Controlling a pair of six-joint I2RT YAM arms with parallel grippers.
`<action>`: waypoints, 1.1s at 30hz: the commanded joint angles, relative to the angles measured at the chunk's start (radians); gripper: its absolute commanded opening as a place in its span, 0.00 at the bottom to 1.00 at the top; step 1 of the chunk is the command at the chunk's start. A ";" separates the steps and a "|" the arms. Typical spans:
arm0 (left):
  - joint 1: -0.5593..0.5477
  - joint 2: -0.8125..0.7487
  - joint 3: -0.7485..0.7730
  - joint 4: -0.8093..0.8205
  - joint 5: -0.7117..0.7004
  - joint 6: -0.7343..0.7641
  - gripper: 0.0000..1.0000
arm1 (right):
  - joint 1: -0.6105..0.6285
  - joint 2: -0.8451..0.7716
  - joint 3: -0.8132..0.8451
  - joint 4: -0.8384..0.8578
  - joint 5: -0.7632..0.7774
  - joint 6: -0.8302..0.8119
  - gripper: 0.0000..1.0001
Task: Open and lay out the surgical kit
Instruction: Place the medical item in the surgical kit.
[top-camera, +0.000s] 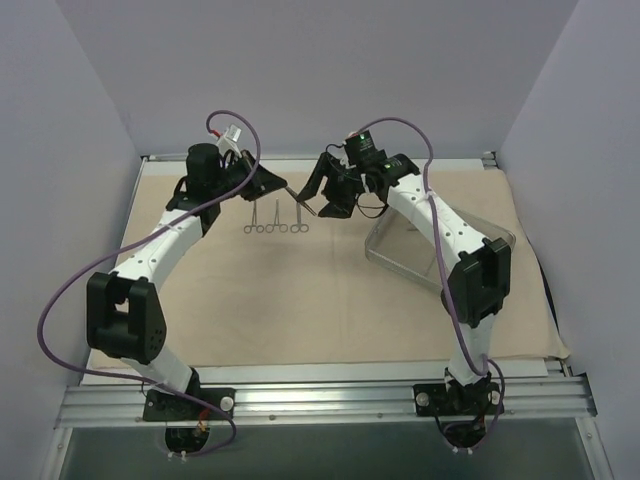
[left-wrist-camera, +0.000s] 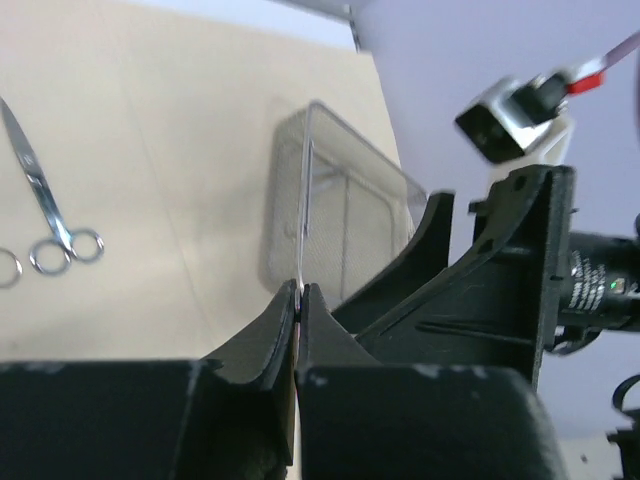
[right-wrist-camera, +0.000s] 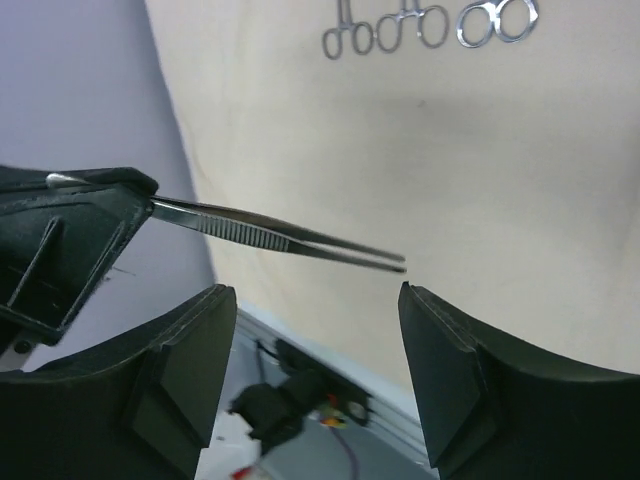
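The beige cloth wrap lies spread flat over the table. My left gripper is shut on one end of a pair of slim metal tweezers, held in the air above the cloth. The tweezers' tips point toward my right gripper, which stands open just below them without touching. A row of ring-handled scissors and forceps lies on the cloth in front of both grippers. In the left wrist view one pair of scissors shows. The rectangular wire-mesh tray sits on the cloth at the right.
The right arm's forearm reaches over the tray. A metal rail runs along the near table edge with both arm bases on it. Grey walls close in the left, right and back sides.
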 joint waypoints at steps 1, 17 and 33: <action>-0.007 -0.092 -0.012 0.215 -0.190 -0.003 0.02 | 0.021 -0.089 -0.108 0.210 0.011 0.479 0.66; -0.013 -0.181 -0.061 0.272 -0.166 0.129 0.02 | 0.063 -0.279 -0.320 0.504 0.288 1.091 0.73; -0.062 -0.158 0.013 0.232 -0.149 0.229 0.02 | 0.092 -0.183 -0.298 0.562 0.294 1.221 0.68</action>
